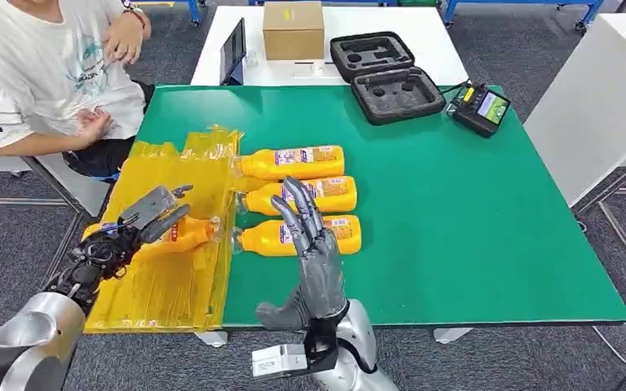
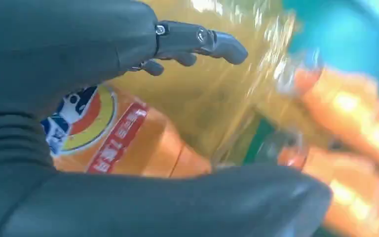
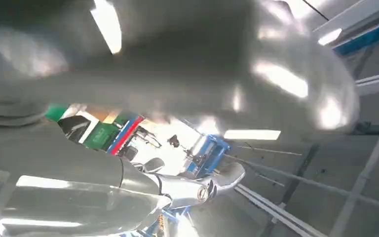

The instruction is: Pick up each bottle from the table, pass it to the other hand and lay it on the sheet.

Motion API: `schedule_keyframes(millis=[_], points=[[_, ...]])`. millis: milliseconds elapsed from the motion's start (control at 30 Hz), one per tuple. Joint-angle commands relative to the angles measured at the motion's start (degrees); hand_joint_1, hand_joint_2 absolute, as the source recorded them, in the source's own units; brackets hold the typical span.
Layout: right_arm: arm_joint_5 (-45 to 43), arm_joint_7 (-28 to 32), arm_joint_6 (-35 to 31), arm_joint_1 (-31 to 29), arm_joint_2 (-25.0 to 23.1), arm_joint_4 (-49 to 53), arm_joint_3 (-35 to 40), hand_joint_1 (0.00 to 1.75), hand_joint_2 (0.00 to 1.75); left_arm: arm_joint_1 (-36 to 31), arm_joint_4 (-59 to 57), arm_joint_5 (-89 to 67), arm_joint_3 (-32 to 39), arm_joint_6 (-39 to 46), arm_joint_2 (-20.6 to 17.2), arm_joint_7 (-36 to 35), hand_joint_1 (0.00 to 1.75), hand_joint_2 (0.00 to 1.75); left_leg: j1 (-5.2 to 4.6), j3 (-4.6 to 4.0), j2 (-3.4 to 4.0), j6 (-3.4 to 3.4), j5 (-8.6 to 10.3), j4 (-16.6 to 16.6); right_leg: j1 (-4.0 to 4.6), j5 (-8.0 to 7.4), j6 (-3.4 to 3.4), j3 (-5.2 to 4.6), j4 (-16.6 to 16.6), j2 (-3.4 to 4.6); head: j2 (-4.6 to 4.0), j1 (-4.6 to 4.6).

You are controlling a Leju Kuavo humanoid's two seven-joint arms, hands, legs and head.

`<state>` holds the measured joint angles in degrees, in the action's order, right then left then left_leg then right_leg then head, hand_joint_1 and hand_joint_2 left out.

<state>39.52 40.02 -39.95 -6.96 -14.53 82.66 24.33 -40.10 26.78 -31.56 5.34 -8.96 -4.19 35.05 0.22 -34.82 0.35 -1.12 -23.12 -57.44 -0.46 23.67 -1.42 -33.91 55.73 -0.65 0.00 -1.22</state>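
Head view, from left to right: the left robot hand (image 1: 148, 218) lies over the yellow sheet (image 1: 171, 281), its open fingers and thumb above a bottle (image 1: 186, 234) that rests on the sheet with its long axis running across the tabletop (image 1: 473, 228), cap toward the right; the left wrist view shows the thumb and fingers either side of the label, but I judge the bottle already let go, the open hand moving away; just beside the sheet's right edge three more bottles (image 1: 293, 162) lie in a row on the green, parallel, caps toward the sheet; the right robot hand (image 1: 314, 244) stands above the nearest bottle (image 1: 297, 236), palm upright, fingers straight and apart, holding nothing; that bottle lies directly under and ahead of its fingertips, crosswise to them, so the right hand is the nearer for the next pick.
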Motion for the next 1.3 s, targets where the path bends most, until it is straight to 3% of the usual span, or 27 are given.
schedule_keyframes(millis=[33,100,133,200,367,467,600,767,1300], points=[[5.1,-1.4,0.0,0.7,0.4,-4.5,-2.2,0.00,1.75,7.3,16.2,4.0,-5.2,44.5,1.9,5.0,0.00,1.75,0.08,-0.11,-0.12,0.03,-0.03,0.0,0.07,0.02,0.02,-0.04,-0.1,-0.07,0.00,0.04],[9.2,-5.9,0.0,-0.7,2.0,-6.6,-2.0,0.00,1.75,9.5,20.9,10.2,-7.3,47.7,0.9,5.0,0.00,1.75,0.04,-0.20,0.16,0.04,-0.03,0.1,0.05,-0.09,0.11,-0.23,-0.1,0.13,0.00,0.00],[15.9,-13.9,0.1,-2.7,4.5,-8.7,-0.6,0.00,1.75,12.1,26.2,11.7,-5.7,49.0,0.6,5.0,0.00,1.75,0.04,-0.18,0.08,0.04,-0.05,0.1,0.05,-0.05,0.12,-0.18,-0.1,0.06,0.00,0.02],[22.4,-24.0,4.1,-5.5,8.1,-11.4,-0.6,0.00,1.75,15.3,33.0,12.4,-1.7,49.0,1.7,5.0,0.00,1.75,0.07,-0.04,0.28,0.04,-0.13,0.1,0.08,-0.07,0.11,-0.08,-0.2,0.29,0.00,0.00],[27.3,-32.8,11.0,-11.2,11.8,-18.5,-3.1,0.00,1.75,19.9,41.5,21.0,-1.4,49.0,1.7,5.0,0.00,1.75,0.05,-0.34,0.14,0.01,-0.06,0.0,0.06,-0.06,0.08,-0.33,-0.1,0.13,0.00,0.02],[27.3,-32.8,11.0,-11.2,11.8,-18.5,-3.1,0.00,1.75,19.9,41.5,21.0,-1.4,49.0,1.7,5.0,0.00,1.75,0.05,-0.38,0.26,0.00,-0.07,0.0,0.05,-0.09,0.09,-0.35,-0.1,0.26,0.00,-0.04],[30.6,-37.7,15.7,-17.4,13.6,-28.1,-4.3,0.00,1.75,21.1,41.3,29.4,-2.1,43.7,2.3,5.0,0.00,1.75,0.01,-0.46,0.05,-0.05,-0.01,0.0,0.03,-0.06,0.06,-0.40,-0.1,0.03,0.00,0.02],[29.9,-36.9,17.8,-25.0,12.7,-40.2,-5.0,0.00,1.75,21.5,39.5,31.7,-1.5,39.1,3.6,5.0,0.00,1.75,-0.05,-0.41,0.16,-0.05,0.00,0.0,0.00,-0.12,0.04,-0.41,0.0,0.15,0.00,0.00],[27.4,-34.6,21.9,-30.1,9.9,-50.3,-4.5,0.00,1.75,20.7,37.4,31.4,-1.1,38.5,4.5,5.0,0.00,1.75,-0.02,-0.56,0.10,-0.05,0.01,0.0,0.03,-0.10,0.04,-0.54,0.0,0.08,0.00,0.00]])
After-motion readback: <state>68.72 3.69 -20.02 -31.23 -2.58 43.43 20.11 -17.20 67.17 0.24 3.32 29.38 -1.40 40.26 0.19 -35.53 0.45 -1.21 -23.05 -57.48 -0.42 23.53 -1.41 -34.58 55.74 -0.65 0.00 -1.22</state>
